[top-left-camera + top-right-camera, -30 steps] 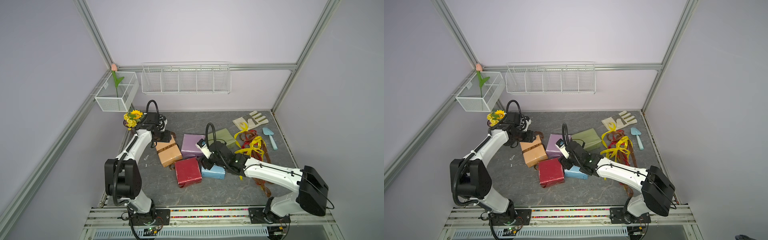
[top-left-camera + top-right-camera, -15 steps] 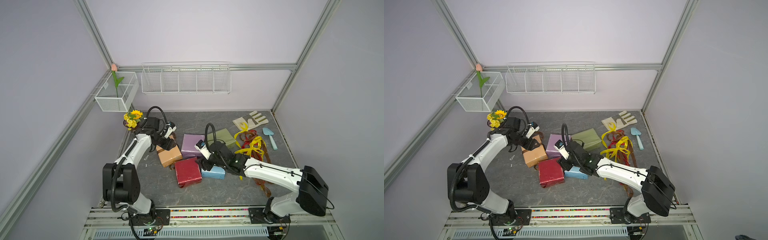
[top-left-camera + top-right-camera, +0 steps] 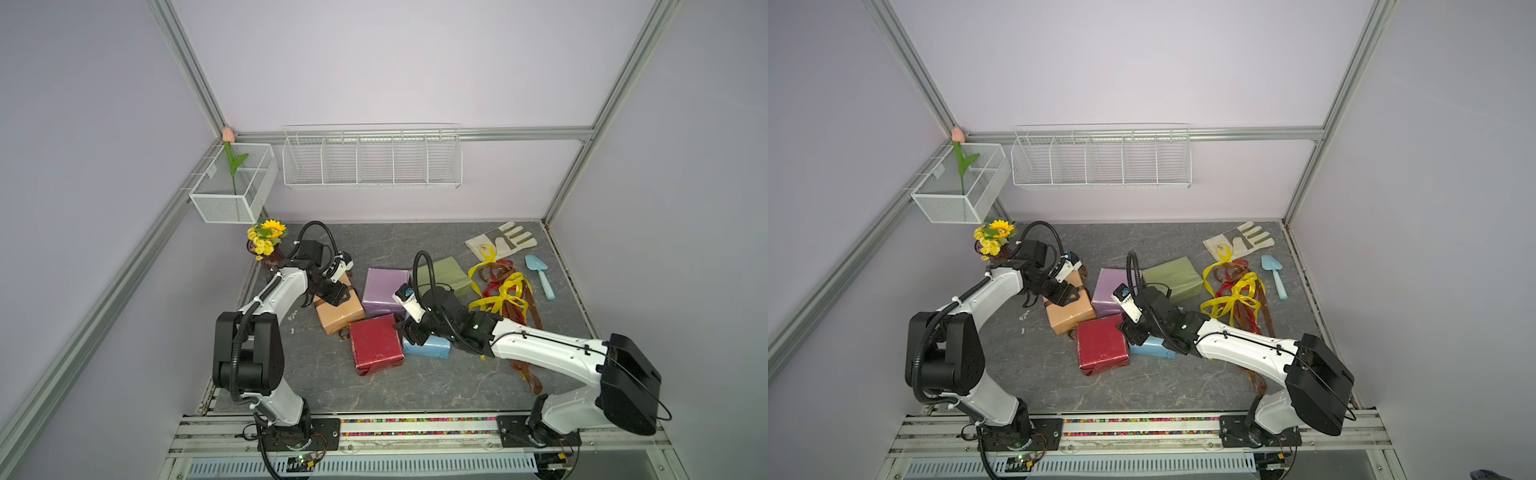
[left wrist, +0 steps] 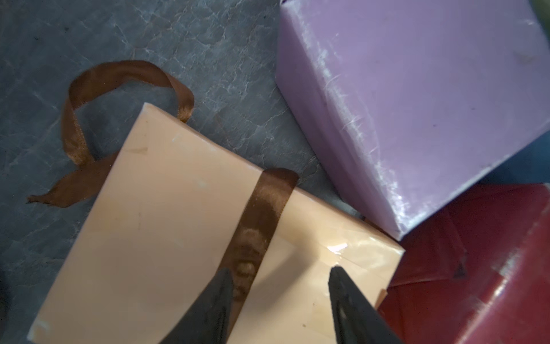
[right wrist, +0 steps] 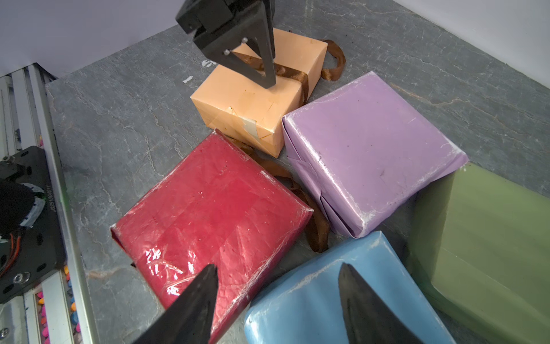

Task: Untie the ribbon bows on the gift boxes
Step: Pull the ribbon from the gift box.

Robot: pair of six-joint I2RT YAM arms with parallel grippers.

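Note:
A tan-orange gift box (image 4: 178, 238) has a brown ribbon (image 4: 262, 214) banded flat over its top, with a loose loop hanging off the far edge. My left gripper (image 4: 279, 269) hovers open just above this box (image 3: 338, 309); one fingertip (image 4: 221, 283) overlaps the band. The lilac (image 5: 372, 149), red (image 5: 214, 214), light blue (image 5: 327, 297) and olive green (image 5: 488, 253) boxes show no ribbon around them. My right gripper (image 5: 277, 265) is open, spanning the gap between the red and light blue boxes (image 3: 428, 347). A brown strip (image 5: 315, 226) lies between the red and lilac boxes.
Loose yellow, red and brown ribbons (image 3: 503, 291) are piled at the right. A work glove (image 3: 500, 243) and a blue trowel (image 3: 540, 276) lie at the back right. A yellow flower bunch (image 3: 266, 241) stands back left under the wire baskets (image 3: 372, 158).
My left gripper has swung from the back edge of the tan-orange box to over its top, onto the ribbon band. The right arm has hardly moved.

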